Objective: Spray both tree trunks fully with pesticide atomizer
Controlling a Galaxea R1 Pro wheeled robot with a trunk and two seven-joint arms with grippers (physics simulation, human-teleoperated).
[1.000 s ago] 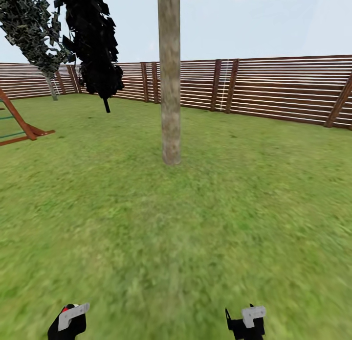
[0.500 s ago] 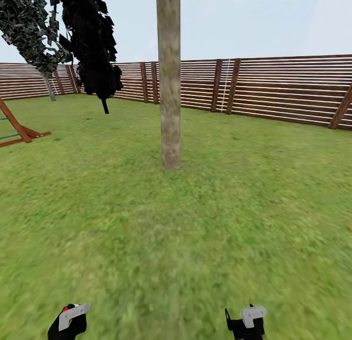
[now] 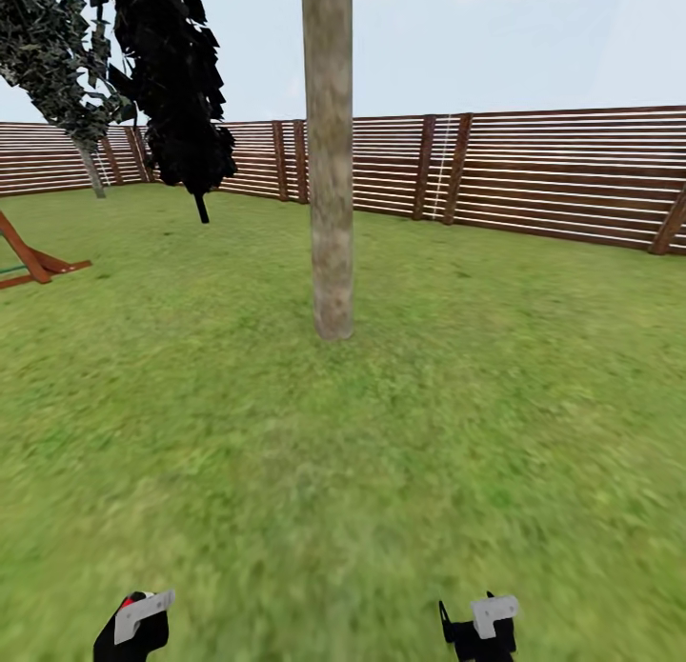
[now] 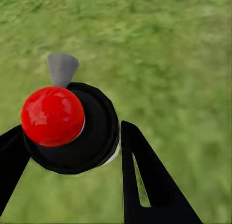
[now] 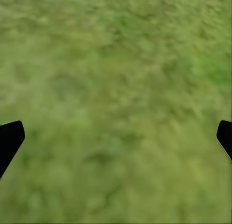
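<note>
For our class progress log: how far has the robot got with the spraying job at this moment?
Done: the atomizer is off the floor, held between the left gripper fingers. In hand: the robot faces a trunk across the lawn, not yet close. Left: no spray shows on that trunk; both trees remain. The right gripper is open.

Left tool [image 4: 67, 151] clamped around atomizer [image 4: 67, 127]; right tool [image 5: 116, 137] spread wide.

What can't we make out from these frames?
- Tree trunk: its crown is cut off by the head view's top edge.
- Sprayer in the left tool: the red cap and black collar hide its body in the left wrist view.
- Swing frame: mostly cut off by the head view's left edge.
</note>
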